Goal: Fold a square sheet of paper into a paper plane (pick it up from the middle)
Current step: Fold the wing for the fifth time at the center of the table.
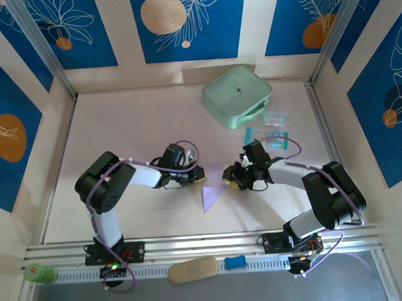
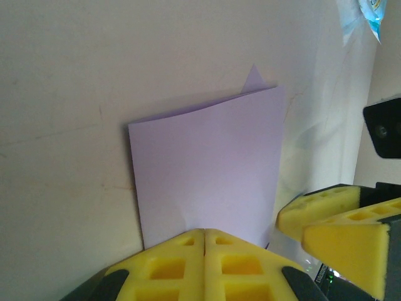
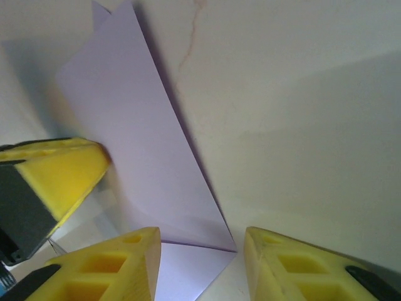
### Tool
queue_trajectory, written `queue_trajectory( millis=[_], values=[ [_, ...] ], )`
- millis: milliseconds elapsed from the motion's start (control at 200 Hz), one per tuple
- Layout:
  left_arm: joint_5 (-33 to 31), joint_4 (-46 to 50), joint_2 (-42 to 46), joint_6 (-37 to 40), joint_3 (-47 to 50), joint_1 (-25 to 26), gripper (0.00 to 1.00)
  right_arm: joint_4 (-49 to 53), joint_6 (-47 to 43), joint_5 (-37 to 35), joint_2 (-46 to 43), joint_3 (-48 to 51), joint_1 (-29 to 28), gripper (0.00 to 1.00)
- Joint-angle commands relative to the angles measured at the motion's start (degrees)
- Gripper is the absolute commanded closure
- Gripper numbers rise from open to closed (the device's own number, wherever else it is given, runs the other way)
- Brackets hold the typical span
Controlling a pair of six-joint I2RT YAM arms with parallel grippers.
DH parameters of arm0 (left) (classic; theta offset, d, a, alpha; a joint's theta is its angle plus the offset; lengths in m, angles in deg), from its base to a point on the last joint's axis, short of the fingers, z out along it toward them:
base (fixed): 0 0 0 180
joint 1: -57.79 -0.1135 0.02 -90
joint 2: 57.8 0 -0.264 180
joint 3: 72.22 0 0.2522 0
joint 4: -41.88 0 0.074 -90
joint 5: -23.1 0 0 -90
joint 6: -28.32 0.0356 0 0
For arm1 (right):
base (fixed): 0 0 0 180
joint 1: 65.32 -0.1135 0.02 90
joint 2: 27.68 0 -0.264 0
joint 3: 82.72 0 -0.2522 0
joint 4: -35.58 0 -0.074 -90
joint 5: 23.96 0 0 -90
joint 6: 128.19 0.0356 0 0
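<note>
Lavender square sheet of paper (image 1: 211,188), partly folded, lies mid-table between two yellow-fingered grippers.
Thin, light and limp, it will likely slide on the smooth pale table (image 1: 133,127) and crease easily; the folded edge looks the firmest place to pinch. One sharp-cornered flap seems lifted. On its left, the left gripper (image 2: 204,251) has its jaws pressed flat together at the sheet's edge; whether paper is caught between them is unclear. On its right, the right gripper (image 3: 200,241) stands part-open astride a corner. A mint-green rounded case (image 1: 236,95) sits at the back, just right of centre.
</note>
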Motion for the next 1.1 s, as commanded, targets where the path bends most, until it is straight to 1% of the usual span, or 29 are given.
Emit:
queue_trajectory(
  millis=[0, 160, 250, 460, 625, 725, 855, 955, 1095],
  values=[
    [-0.1, 3.3, -0.1, -0.1, 1.4, -0.1, 0.98, 0.7, -0.7, 1.8, 1.0, -0.7, -1.3, 0.61],
    [-0.2, 3.4, 0.1, 0.0, 1.5, -0.1, 0.98, 1.0, 0.0, 1.0, 0.3, 0.5, -2.1, 0.61],
    [-0.1, 3.4, 0.1, 0.0, 1.5, -0.1, 0.98, 0.2, 0.1, 2.0, 0.4, 1.0, -2.4, 0.61],
    [0.0, 3.3, 0.0, -0.1, 1.4, -0.1, 0.98, -0.7, 0.3, 3.0, 0.8, 0.1, -3.9, 0.64],
    [0.0, 3.2, 0.0, -0.1, 1.5, -0.2, 0.99, -1.3, 0.6, 3.1, 0.6, -0.6, -4.4, 0.64],
    [0.0, 3.1, 0.0, -0.1, 1.6, -0.1, 0.99, 1.2, -0.1, 1.0, -0.2, -1.6, -3.8, 0.64],
    [0.2, 3.1, 0.1, -0.1, 1.8, -0.1, 0.99, 4.7, -2.9, -1.1, -0.5, -4.1, -1.6, 0.63],
    [0.1, 3.0, 0.0, -0.1, 1.8, -0.2, 0.99, 5.4, -5.1, -0.4, 1.0, -6.3, 0.4, 0.62],
    [0.3, 2.9, -0.1, -0.1, 1.7, -0.1, 1.0, 5.7, -7.1, 0.7, 4.6, -9.4, 1.8, 0.62]
  ],
)
